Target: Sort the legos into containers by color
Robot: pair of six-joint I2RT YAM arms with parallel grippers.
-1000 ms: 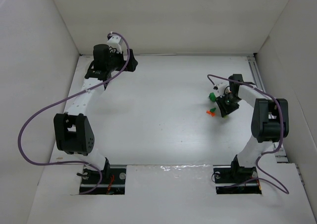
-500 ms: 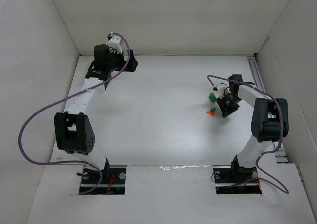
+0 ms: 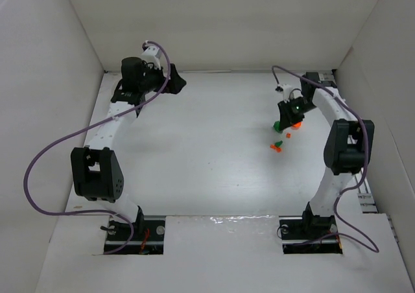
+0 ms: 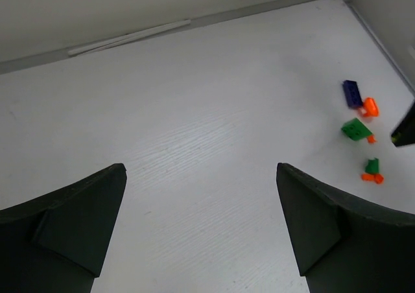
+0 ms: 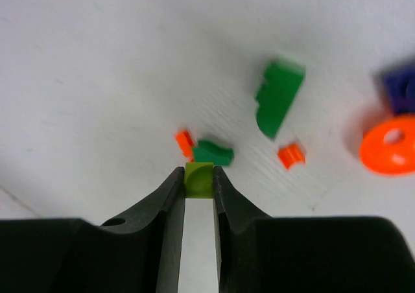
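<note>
- The desk (image 3: 207,157) is a flat white board with a faint grain. Plain white walls (image 3: 227,21) box it in at the far side and along both flanks.
- A pale strip runs along the foot of the far wall. Purple cables loop off both arms.
- The legos (image 3: 279,134) lie in a loose scatter on the right-hand part of the desk, towards the far edge and near the right wall.
- From the right wrist I can pick them out one by one:
  - a large green brick (image 5: 279,97);
  - a small dark green brick (image 5: 213,153) touching a tiny orange piece (image 5: 184,141);
  - another small orange piece (image 5: 291,155);
  - an orange ring-shaped piece (image 5: 389,144) just beside a dark blue brick (image 5: 399,89) at the picture's edge.
- The left arm reaches to the far left corner. The left pincer (image 4: 201,176) stands with its jaws spread wide and nothing between them, over bare desk and well apart from the legos.
- The right pincer (image 5: 199,184) is right above the cluster. Its jaws are drawn in to a narrow gap and squeeze a yellow-green brick (image 5: 199,178) between the fingertips.
- That brick is lifted off the desk.
</note>
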